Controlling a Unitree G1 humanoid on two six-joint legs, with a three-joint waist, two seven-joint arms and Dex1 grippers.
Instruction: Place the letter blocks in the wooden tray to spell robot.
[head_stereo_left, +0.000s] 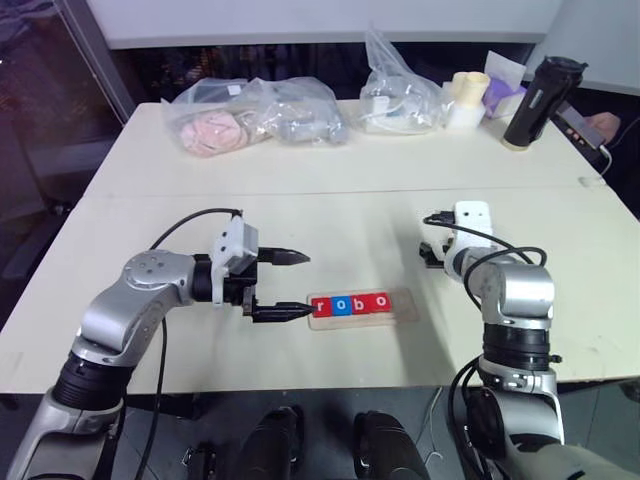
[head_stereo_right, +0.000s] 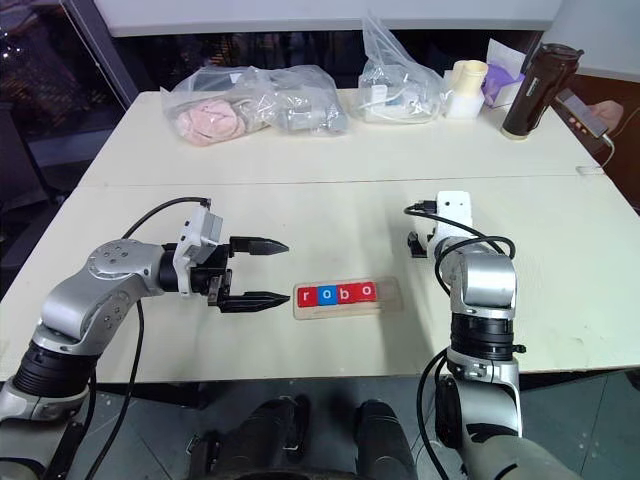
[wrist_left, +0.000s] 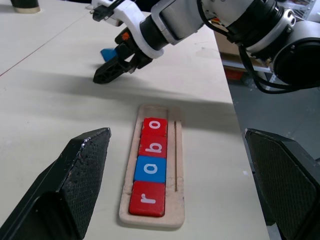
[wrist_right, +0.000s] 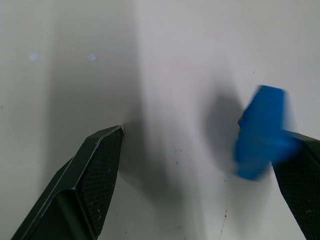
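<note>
Wide-spread fingers of the left hand (head_stereo_left: 290, 285) are seen at nine o'clock of the wooden tray (head_stereo_left: 405, 312), where four blocks (head_stereo_left: 349, 305) spell r, o, b, o. A blue block (wrist_right: 262, 132) lies on the surface (head_stereo_left: 350, 190), touching one finger of the spread right hand (wrist_right: 210, 170). Being small, light, stiff and smooth, it is best pinched across opposite edges.

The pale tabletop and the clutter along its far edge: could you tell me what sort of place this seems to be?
Probably a lab or office workroom: a plain pale table, clear plastic bags of oddments, a dark drinks bottle, and a person's hand holding a phone.
</note>
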